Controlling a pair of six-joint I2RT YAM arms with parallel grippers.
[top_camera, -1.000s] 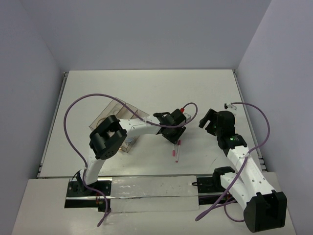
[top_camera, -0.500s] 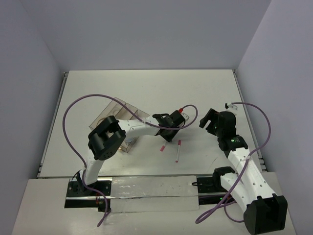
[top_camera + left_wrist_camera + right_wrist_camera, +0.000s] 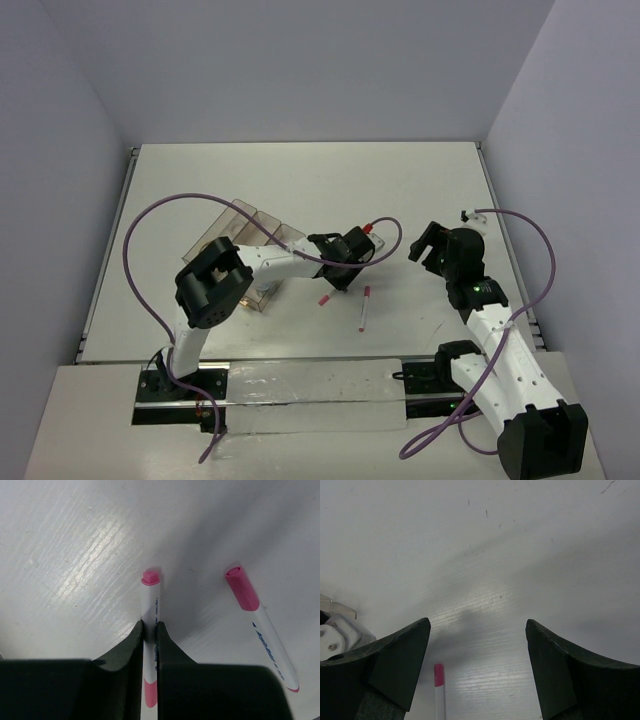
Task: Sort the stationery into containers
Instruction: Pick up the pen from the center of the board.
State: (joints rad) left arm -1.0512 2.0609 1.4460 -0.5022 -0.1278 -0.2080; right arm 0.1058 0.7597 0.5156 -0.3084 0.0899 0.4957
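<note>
My left gripper (image 3: 150, 628) is shut on a thin white pen (image 3: 150, 605) with red ends, held along the jaws with one red end sticking out ahead. From above, this gripper (image 3: 337, 281) hangs right of the containers, a clear brownish tray (image 3: 256, 215), and the held pen's red end (image 3: 324, 299) shows below it. A second white pen (image 3: 364, 308) lies on the table just to the right, also in the left wrist view as the loose pen (image 3: 261, 625). My right gripper (image 3: 424, 243) stands open and empty, above the table, with the loose pen's red end (image 3: 439, 676) near its left finger.
My left arm's upper link (image 3: 212, 285) covers the near part of the tray. A purple cable (image 3: 150, 215) loops over the tray's left side. Grey walls close the table at the back and both sides.
My left gripper has shut on one pen and moved it a little to the left, away from the other pen. The right arm has barely moved.
</note>
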